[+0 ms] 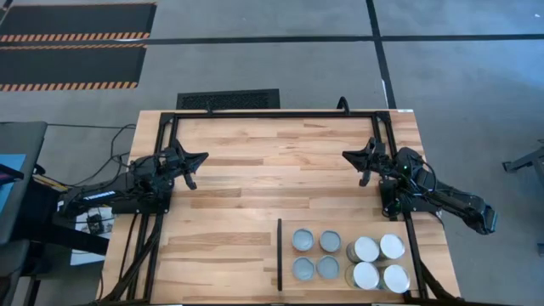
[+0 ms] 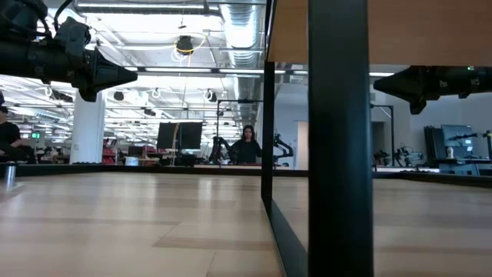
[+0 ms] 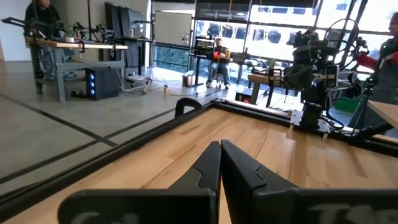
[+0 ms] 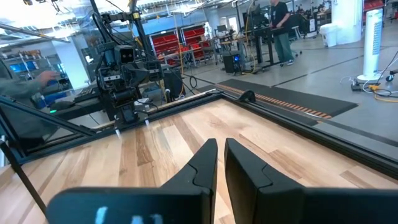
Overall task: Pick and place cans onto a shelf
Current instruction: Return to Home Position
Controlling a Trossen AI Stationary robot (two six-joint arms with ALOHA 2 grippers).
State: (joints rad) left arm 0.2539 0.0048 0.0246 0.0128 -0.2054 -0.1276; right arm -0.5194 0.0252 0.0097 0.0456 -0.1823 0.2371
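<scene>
Several cans stand upright on their bases on the shelf, the pale wooden section at the table's near right, bounded on its left by a thin black divider. Low grey-topped cans sit beside the divider; taller white-topped cans stand nearer the right edge. My left gripper hovers shut at the table's left, pointing level across the table. My right gripper hovers at the right, far behind the cans, its fingertips a narrow gap apart and holding nothing.
A black frame rail runs along the table's far edge and down both sides. Bare plank tabletop lies between the two arms. In the low view a black upright stands close in front. People and workbenches show in the room beyond.
</scene>
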